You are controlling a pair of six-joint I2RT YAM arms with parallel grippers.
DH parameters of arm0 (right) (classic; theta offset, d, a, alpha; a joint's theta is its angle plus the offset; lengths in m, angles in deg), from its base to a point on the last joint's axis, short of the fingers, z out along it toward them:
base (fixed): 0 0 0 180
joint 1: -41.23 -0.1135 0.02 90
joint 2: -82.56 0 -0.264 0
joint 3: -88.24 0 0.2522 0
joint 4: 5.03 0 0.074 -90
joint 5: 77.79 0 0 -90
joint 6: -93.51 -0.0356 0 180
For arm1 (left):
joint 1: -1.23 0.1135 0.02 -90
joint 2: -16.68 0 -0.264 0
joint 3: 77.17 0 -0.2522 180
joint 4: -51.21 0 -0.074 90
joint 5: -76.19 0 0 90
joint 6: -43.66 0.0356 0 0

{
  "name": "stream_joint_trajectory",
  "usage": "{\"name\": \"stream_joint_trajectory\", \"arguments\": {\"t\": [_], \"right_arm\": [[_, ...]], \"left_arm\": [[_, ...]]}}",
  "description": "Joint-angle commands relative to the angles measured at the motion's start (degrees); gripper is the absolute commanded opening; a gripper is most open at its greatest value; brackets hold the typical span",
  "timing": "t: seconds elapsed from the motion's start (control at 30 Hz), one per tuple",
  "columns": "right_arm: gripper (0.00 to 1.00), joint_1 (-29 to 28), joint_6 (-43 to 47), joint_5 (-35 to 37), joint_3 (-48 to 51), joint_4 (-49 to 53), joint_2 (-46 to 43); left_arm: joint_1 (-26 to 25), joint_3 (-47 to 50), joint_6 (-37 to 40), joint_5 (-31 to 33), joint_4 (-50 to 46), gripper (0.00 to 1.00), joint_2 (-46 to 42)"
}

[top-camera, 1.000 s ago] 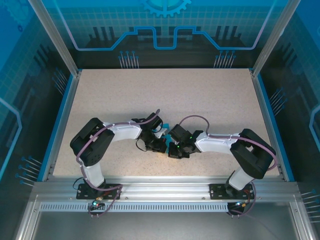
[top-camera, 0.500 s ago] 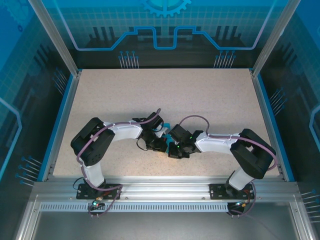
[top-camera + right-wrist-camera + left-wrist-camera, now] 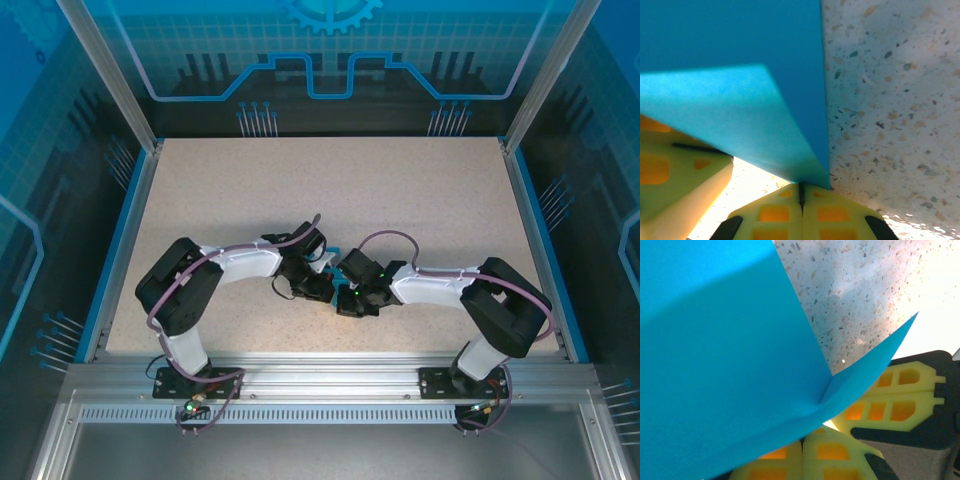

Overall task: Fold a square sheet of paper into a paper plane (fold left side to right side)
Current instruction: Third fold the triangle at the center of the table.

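1. Top view. Both arms fold inward and meet at the centre of the speckled table (image 3: 400, 190).
   - The left gripper (image 3: 316, 284) and the right gripper (image 3: 350, 297) sit just beside each other, pointing down at the surface.
   - A small patch of the cyan paper sheet (image 3: 331, 257) shows between the two wrists; the rest is under the arms.
   - The state of the jaws cannot be told from this height.

2. Left wrist view. The paper sheet (image 3: 715, 365) covers the left and centre of the frame, with the table (image 3: 865, 290) at upper right.
   - A crease runs toward lower centre, and a pointed flap sticks out to the right.
   - The left gripper (image 3: 802, 447) is at the bottom edge, yellow fingers pressed together, pinching the paper's lower edge.
   - The right gripper (image 3: 890, 392) is at lower right, just under the flap.

3. Right wrist view. The paper sheet (image 3: 730, 50) fills the upper left, with a lighter folded layer on top tapering to a corner at lower centre.
   - The right gripper (image 3: 801, 202) is at bottom centre, jaws together, clamped on that corner.
   - The left gripper (image 3: 700, 152) is at lower left, under the paper.
   - The table (image 3: 890, 100) lies to the right.
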Motion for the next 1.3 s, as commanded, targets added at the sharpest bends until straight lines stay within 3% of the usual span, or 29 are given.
{"name": "stream_joint_trajectory", "arguments": {"t": [0.0, 0.3, 0.67, 1.27], "right_arm": [[0.0, -0.1, 0.6, 0.4, 2.3, 6.8, 3.3], [0.0, -0.1, 0.8, 0.1, 2.3, 6.4, 3.5], [0.0, 0.0, 0.7, 0.1, 2.4, 6.3, 3.3], [0.0, -0.1, 0.7, -0.1, 2.4, 6.4, 4.2]], "left_arm": [[-0.2, -1.5, 2.5, -0.6, -3.5, 0.04, -2.5], [-0.2, -1.1, 2.0, -1.1, -4.2, 0.08, -4.1], [-0.6, -4.6, 2.1, -3.2, -1.5, 0.05, 2.8], [-0.6, -3.3, 3.8, 1.4, -3.1, 0.04, 4.8]]}}
